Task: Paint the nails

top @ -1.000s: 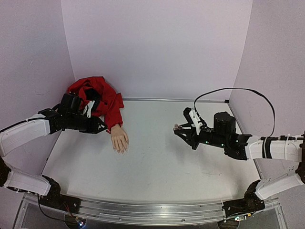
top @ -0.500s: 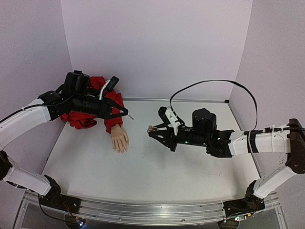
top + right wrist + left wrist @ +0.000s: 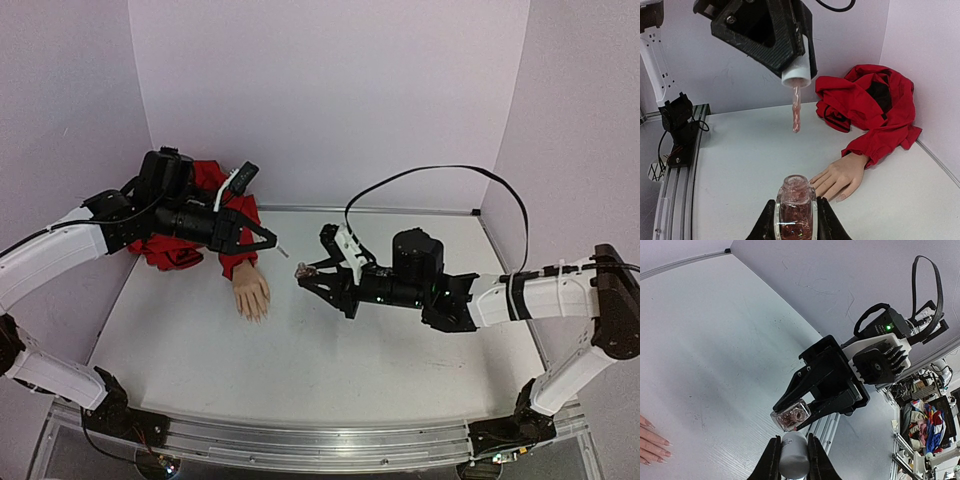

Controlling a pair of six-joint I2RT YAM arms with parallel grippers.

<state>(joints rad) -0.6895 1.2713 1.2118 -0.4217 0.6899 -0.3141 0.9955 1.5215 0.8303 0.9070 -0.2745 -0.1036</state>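
The mannequin hand (image 3: 250, 293) lies palm down on the table, its red sleeve (image 3: 215, 215) bunched at the back left. Its pale nails (image 3: 841, 198) point toward the near side; fingertips also show in the left wrist view (image 3: 652, 444). My left gripper (image 3: 268, 240) is shut on the white cap (image 3: 792, 457), with the wet brush (image 3: 796, 112) sticking out of it. My right gripper (image 3: 305, 272) is shut on the open polish bottle (image 3: 795, 210), held in the air. The brush tip hangs just off the bottle (image 3: 790, 416) mouth, not inside it. Both are right of the hand.
White walls close the table at the back and sides. A metal rail (image 3: 300, 440) runs along the near edge. A black cable (image 3: 430, 175) loops above the right arm. A bare patch of table (image 3: 330, 360) lies in front of the hand.
My left gripper rose from beside the sleeve and swung right. My right gripper moved left with the bottle. Brush and bottle now nearly meet.
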